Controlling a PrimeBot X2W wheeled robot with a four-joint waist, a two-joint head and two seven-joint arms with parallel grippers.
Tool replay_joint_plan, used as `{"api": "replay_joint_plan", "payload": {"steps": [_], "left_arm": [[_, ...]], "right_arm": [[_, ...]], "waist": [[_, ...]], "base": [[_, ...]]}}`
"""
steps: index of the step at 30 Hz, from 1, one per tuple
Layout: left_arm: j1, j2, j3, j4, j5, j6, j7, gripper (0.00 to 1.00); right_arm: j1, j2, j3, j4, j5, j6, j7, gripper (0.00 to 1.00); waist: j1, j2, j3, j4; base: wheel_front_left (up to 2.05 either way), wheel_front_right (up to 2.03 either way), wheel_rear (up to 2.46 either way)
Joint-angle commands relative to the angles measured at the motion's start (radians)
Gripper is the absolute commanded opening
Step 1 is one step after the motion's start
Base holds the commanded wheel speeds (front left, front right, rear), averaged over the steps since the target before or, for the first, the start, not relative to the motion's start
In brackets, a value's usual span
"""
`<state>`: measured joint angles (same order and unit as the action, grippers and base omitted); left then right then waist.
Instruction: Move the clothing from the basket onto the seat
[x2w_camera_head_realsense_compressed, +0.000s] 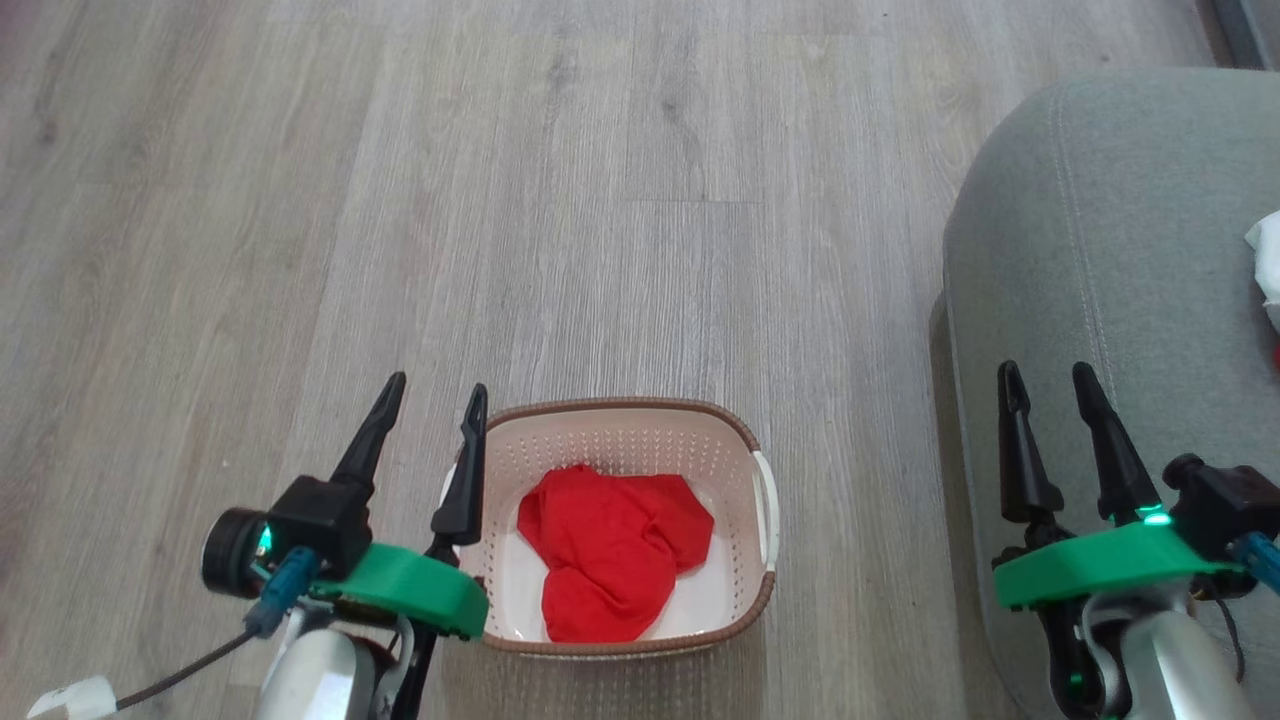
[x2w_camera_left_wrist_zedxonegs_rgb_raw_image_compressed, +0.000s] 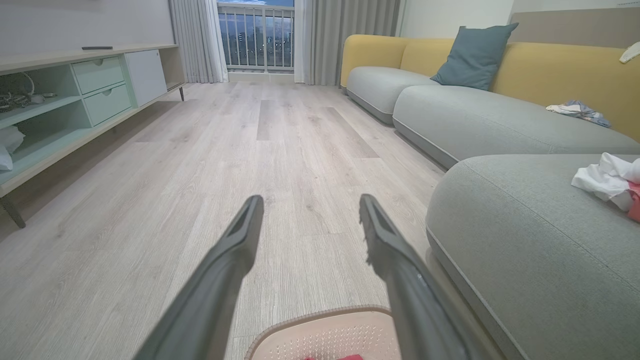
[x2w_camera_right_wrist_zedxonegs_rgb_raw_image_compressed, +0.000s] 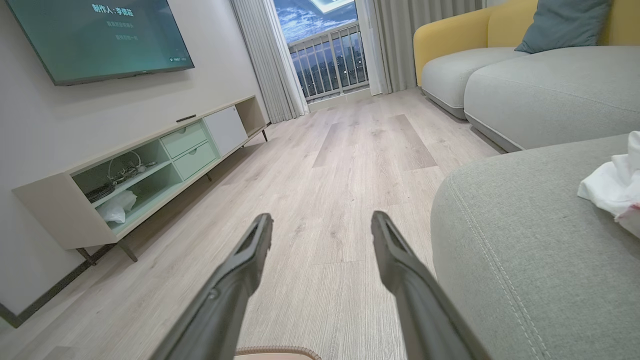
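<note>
The cream basket (x2w_camera_head_realsense_compressed: 620, 420) with a brown rim stands on the wood floor, and red clothing (x2w_camera_head_realsense_compressed: 610, 560) lies bunched inside it. My left gripper (x2w_camera_head_realsense_compressed: 437, 385) hovers open and empty at the basket's left rim. Over the front edge of the grey-green seat (x2w_camera_head_realsense_compressed: 1150, 250), my right gripper (x2w_camera_head_realsense_compressed: 1045, 368) is also open and empty. A white and red piece of clothing (x2w_camera_head_realsense_compressed: 1268, 270) lies on the seat at the right edge. In the left wrist view, the left gripper (x2w_camera_left_wrist_zedxonegs_rgb_raw_image_compressed: 310, 200) points over the basket rim (x2w_camera_left_wrist_zedxonegs_rgb_raw_image_compressed: 320, 317) with the seat (x2w_camera_left_wrist_zedxonegs_rgb_raw_image_compressed: 525, 240) to its right. The right gripper (x2w_camera_right_wrist_zedxonegs_rgb_raw_image_compressed: 322, 217) points along the floor beside the seat (x2w_camera_right_wrist_zedxonegs_rgb_raw_image_compressed: 525, 240).
Open wood floor (x2w_camera_head_realsense_compressed: 500, 200) stretches ahead of the basket. A low TV cabinet (x2w_camera_left_wrist_zedxonegs_rgb_raw_image_compressed: 75, 95) lines the left wall. More grey sofa cushions (x2w_camera_left_wrist_zedxonegs_rgb_raw_image_compressed: 475, 120) with a yellow backrest and a blue pillow (x2w_camera_left_wrist_zedxonegs_rgb_raw_image_compressed: 472, 55) extend ahead on the right. Curtains and a balcony door (x2w_camera_left_wrist_zedxonegs_rgb_raw_image_compressed: 255, 35) close the far end.
</note>
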<state>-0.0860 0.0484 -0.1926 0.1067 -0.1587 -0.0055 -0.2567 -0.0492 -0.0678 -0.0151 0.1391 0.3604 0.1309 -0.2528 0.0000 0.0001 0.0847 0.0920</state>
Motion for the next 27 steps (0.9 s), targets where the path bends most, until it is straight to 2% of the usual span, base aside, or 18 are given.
{"api": "replay_joint_plan", "payload": {"steps": [1, 10, 13, 20, 27], "left_arm": [[-0.026, 0.002, 0.028, -0.029, -0.001, 0.006, -0.005, 1.0], [-0.03, 0.002, 0.023, -0.009, 0.001, -0.001, -0.005, 1.0], [-0.04, 0.002, 0.02, 0.027, 0.007, -0.008, -0.005, 1.0], [-0.079, 0.002, 0.013, 0.115, 0.039, -0.026, -0.005, 1.0], [-0.169, 0.017, -0.013, 0.317, 0.123, -0.064, -0.005, 1.0]], "right_arm": [[-0.025, -0.004, 0.026, -0.029, -0.006, 0.0, -0.009, 1.0], [-0.036, -0.012, 0.035, -0.034, -0.019, 0.0, -0.009, 1.0], [-0.052, -0.034, 0.062, -0.027, -0.058, 0.0, -0.009, 1.0], [-0.093, -0.045, 0.066, -0.051, -0.09, 0.0, -0.009, 1.0], [-0.145, -0.058, 0.114, -0.074, -0.156, 0.0, -0.009, 1.0]], "waist": [[0.0, -0.0001, 0.0, 0.0], [0.0, -0.0001, 0.018, -0.003], [0.0, -0.0001, 0.05, -0.011], [0.0, -0.0001, 0.155, -0.024], [0.0, -0.0001, 0.31, -0.059]], "base": [[0.0, 0.0, 0.0], [0.0, 0.0, 0.0], [0.0, 0.0, 0.0], [0.0, 0.0, 0.0], [0.0, 0.0, 0.0]]}}
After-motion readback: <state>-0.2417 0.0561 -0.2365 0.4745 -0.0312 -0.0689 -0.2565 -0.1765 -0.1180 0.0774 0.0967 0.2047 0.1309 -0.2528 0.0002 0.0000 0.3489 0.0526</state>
